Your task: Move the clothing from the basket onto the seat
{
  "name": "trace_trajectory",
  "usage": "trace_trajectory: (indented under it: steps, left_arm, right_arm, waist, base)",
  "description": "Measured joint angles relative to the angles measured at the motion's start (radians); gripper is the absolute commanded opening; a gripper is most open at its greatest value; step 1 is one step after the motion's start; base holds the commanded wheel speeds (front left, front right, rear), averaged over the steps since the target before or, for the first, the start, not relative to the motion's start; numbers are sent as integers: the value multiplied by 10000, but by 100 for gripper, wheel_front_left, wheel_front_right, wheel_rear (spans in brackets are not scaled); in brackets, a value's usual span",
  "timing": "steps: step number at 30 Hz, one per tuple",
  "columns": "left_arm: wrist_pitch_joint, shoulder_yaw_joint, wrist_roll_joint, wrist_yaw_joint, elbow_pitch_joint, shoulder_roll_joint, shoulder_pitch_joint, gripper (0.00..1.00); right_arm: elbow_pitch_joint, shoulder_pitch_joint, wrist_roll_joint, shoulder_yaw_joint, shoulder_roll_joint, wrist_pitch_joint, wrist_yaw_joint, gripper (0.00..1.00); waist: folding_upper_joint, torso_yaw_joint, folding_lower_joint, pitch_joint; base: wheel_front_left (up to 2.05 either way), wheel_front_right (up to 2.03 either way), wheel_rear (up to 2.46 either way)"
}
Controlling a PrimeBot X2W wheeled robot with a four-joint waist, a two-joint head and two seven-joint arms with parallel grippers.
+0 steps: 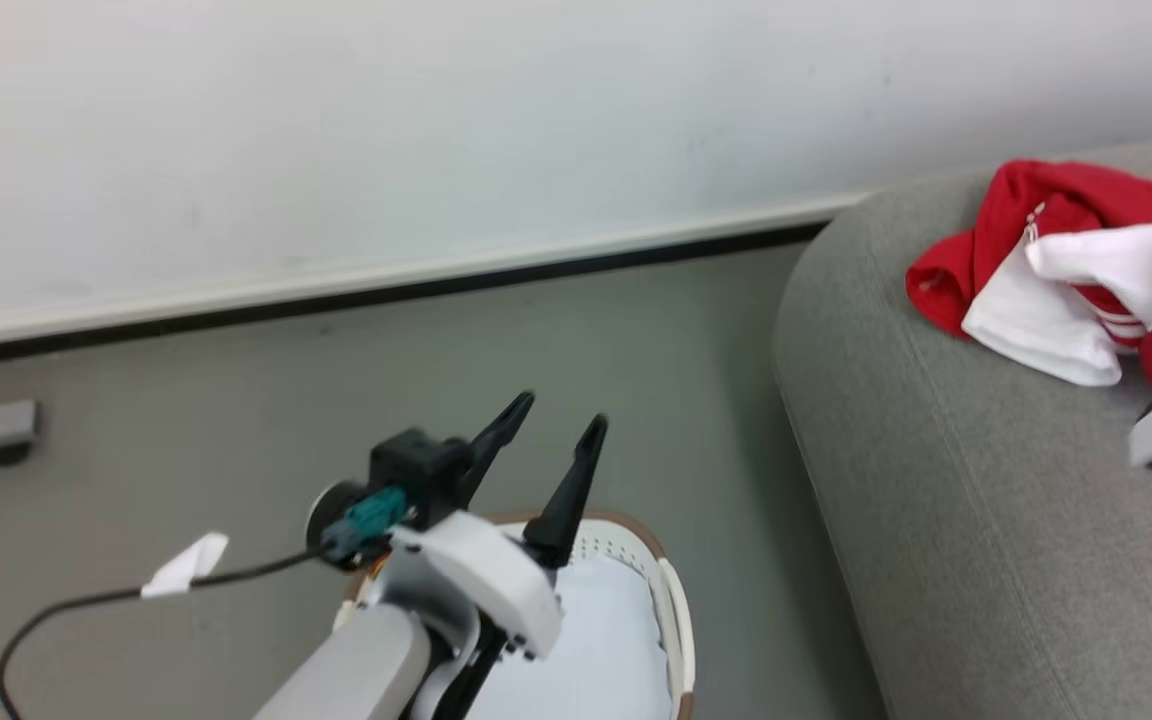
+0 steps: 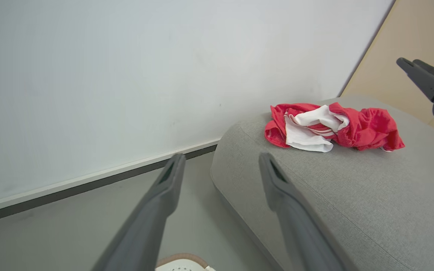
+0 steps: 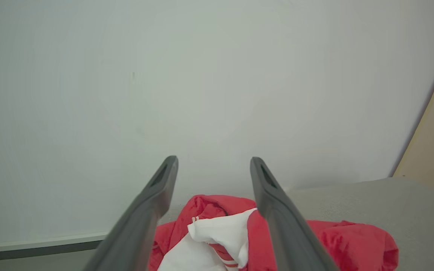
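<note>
On seat (image 1: 986, 500), red-white clothing (image 1: 1046, 270) under right gripper (image 3: 211, 162) (2 fingers (image 3: 273, 203) spread, seemingly empty); left gripper (image 1: 561, 410) wide.

seat (image 2: 352, 195): matt woven cloth | basket (image 1: 678, 620): smooth plastic | clothing (image 2: 367, 128): soft cloth

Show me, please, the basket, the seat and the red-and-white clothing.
basket (image 1: 674, 600): head view, right side of its rim.
seat (image 1: 936, 480): head view, bare grey fabric.
red-and-white clothing (image 2: 367, 128): left wrist view, its red part.
</note>
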Motion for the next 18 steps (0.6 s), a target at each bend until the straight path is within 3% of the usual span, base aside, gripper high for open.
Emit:
trace_trajectory:
  steps: [11,18]
  left_arm:
    - [-1348,905,-334,957,441,598,2143,100]
    - [-1860,1494,-663,1177,698,819,3392,100]
  right_arm:
    - [-1580,2734,1152,1737,520,-2,-2,100]
    - [-2263,4031,1442,2029,993,0,-2,100]
  waist:
    - [0,877,-2,-1368]
    - [0,1425,-2,-1861]
  base:
    - [0,0,0]
    - [0,0,0]
